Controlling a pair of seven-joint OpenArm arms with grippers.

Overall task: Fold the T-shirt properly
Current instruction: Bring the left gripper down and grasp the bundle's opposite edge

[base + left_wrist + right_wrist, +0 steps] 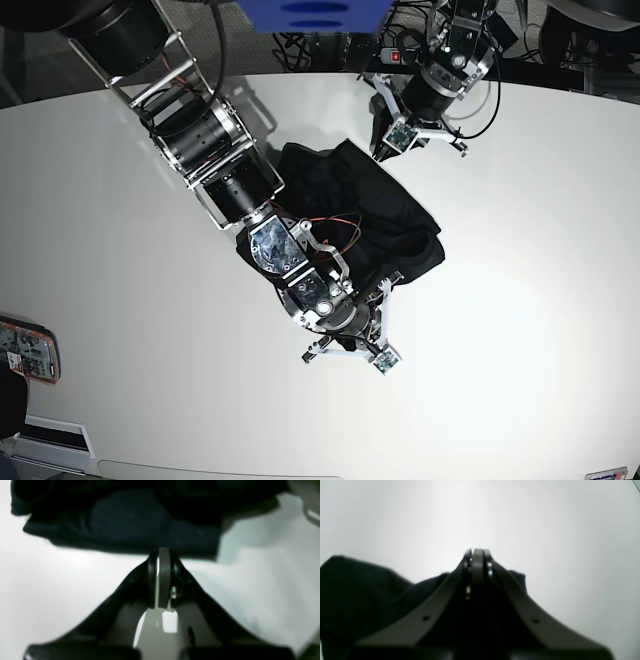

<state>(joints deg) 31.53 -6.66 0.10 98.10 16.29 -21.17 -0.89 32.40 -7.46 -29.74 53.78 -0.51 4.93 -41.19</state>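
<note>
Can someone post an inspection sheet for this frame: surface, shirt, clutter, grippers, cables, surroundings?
Surface: white table, bare where visible.
Job's things: black T-shirt bunched in a crumpled heap mid-table, not folded.
Clutter: small device with a red rim at the table's left edge; a small label-like item at the bottom right edge.
Grippers: left gripper shut, tip at the shirt's edge, no cloth seen between the fingers; right gripper shut, tip over bare table, shirt behind and beside it.
Cables: red and black wires on the right arm, over the shirt; dark cables behind the table.
Surroundings: blue object at top; dark floor beyond.
</note>
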